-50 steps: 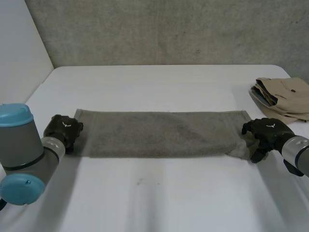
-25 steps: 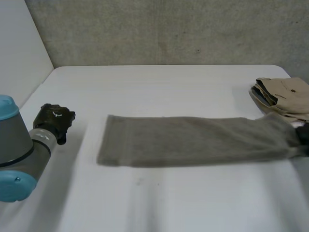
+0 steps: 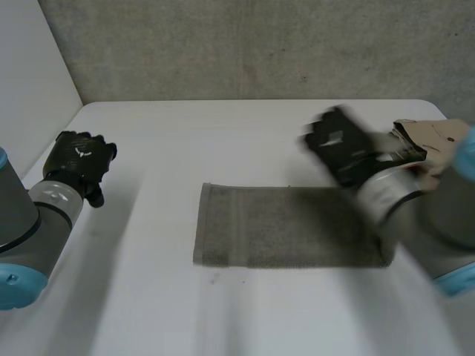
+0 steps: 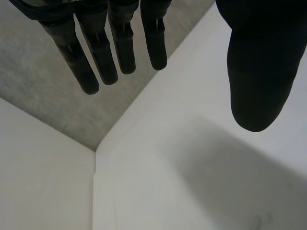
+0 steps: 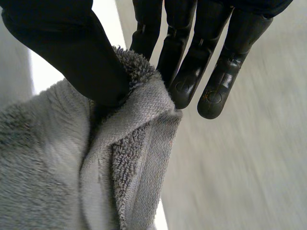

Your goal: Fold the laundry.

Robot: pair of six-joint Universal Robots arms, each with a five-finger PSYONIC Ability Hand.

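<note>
One towel (image 3: 286, 226), pinched by right hand (image 3: 340, 147)

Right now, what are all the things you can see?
towel: one, grey, lying across the middle of the table, one end pinched in the right hand.
clothes pile: one, beige, folded, at the table's far right edge.
table: one, white, under everything.
wall: one, grey, behind the table.
left arm: one, grey with a light-blue cap.
right arm: one, grey with a light-blue cap.
left hand: one, black, open, over the table's left side.
right hand: one, black, above the towel.
</note>
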